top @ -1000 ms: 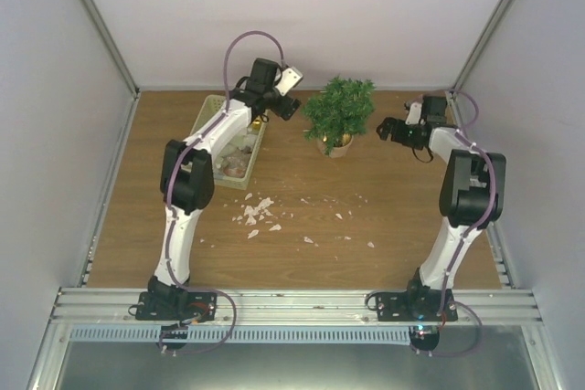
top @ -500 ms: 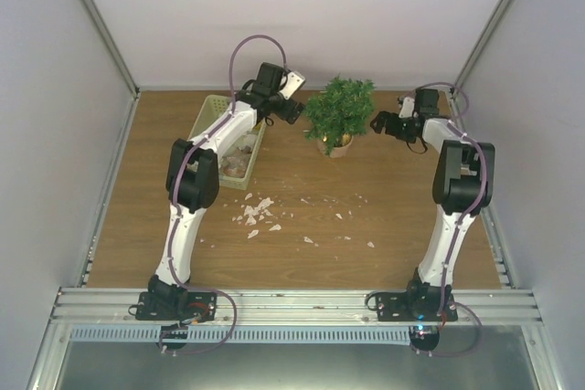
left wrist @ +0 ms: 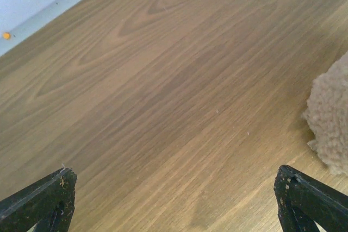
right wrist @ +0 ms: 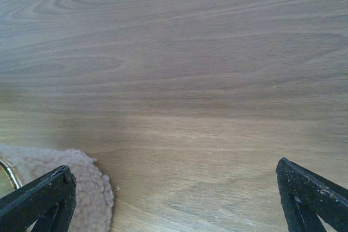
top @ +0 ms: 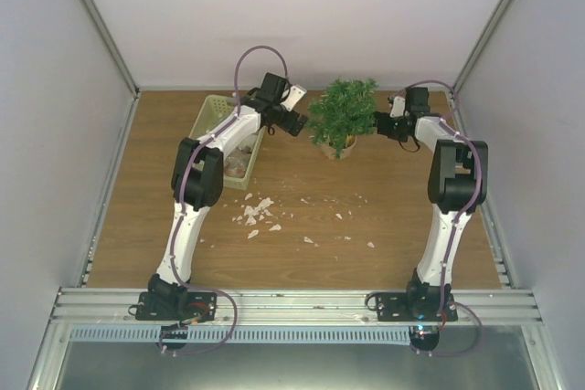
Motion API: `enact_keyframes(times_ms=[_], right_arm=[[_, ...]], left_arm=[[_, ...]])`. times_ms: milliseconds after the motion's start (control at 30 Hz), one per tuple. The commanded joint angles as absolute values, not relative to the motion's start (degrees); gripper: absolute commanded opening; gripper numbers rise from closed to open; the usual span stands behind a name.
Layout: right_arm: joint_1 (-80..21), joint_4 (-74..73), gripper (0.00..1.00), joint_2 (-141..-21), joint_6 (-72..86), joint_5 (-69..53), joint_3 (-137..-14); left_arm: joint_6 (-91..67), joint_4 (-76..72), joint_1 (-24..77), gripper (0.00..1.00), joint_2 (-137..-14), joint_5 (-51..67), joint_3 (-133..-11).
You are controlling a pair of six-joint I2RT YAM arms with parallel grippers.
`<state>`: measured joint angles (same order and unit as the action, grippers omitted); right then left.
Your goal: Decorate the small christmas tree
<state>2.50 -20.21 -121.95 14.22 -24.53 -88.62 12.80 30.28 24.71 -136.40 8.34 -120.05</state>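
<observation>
The small christmas tree (top: 343, 111), bushy and dark green, stands on a pale fleecy base (top: 339, 147) at the back middle of the table. My left gripper (top: 295, 121) hangs just left of the tree, open and empty. In the left wrist view the left gripper (left wrist: 174, 191) shows wide-apart fingertips (left wrist: 43, 196) over bare wood, with the fleecy base (left wrist: 330, 118) at the right edge. My right gripper (top: 381, 124) is close to the tree's right side, open and empty. Its wrist view shows the right gripper (right wrist: 174, 194) with the fleecy base (right wrist: 81, 186) at lower left.
A pale yellow-green basket (top: 208, 116) with ornaments (top: 238, 164) stands left of the tree, partly under the left arm. White scraps (top: 257, 212) lie scattered mid-table. Walls close in at the back and both sides.
Both grippers have moved in toward the tree, the left one rightward and the right one leftward and back. Both stayed open.
</observation>
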Motion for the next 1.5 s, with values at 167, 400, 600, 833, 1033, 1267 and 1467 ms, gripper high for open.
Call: enact_keyframes(times_ms=[167,400,600,833,1033,1267,1467], right_arm=[[0.0,-22.7,1.0,-124.0,13.5,-25.9,-89.9],[-1.9,-23.9,0.99,-123.3,12.3,-26.2,-88.7],[-2.2,-25.6,1.0,-122.1,10.7,-26.3,-87.5],[-3.0,-26.5,0.99,-118.3,9.3,-27.1,-83.0],[-4.3,-26.8,1.0,-113.9,8.4,-27.2,-78.4],[-6.4,-25.9,0.99,-111.5,8.4,-27.4,-72.9],[-8.1,-25.1,1.0,-111.0,8.5,-27.8,-69.1]], left_arm=[[10.0,28.5,25.4,0.99,-136.7,13.3,-115.8],[8.1,28.6,25.4,0.99,-137.9,17.2,-115.7],[8.3,28.8,25.5,0.99,-137.8,20.3,-115.4],[9.6,29.6,25.4,0.98,-132.4,21.4,-109.5],[11.4,26.9,25.3,0.97,-126.8,20.6,-98.7],[11.3,24.3,25.4,0.96,-122.9,22.5,-91.5],[10.6,23.7,25.4,0.96,-120.7,24.0,-89.0]])
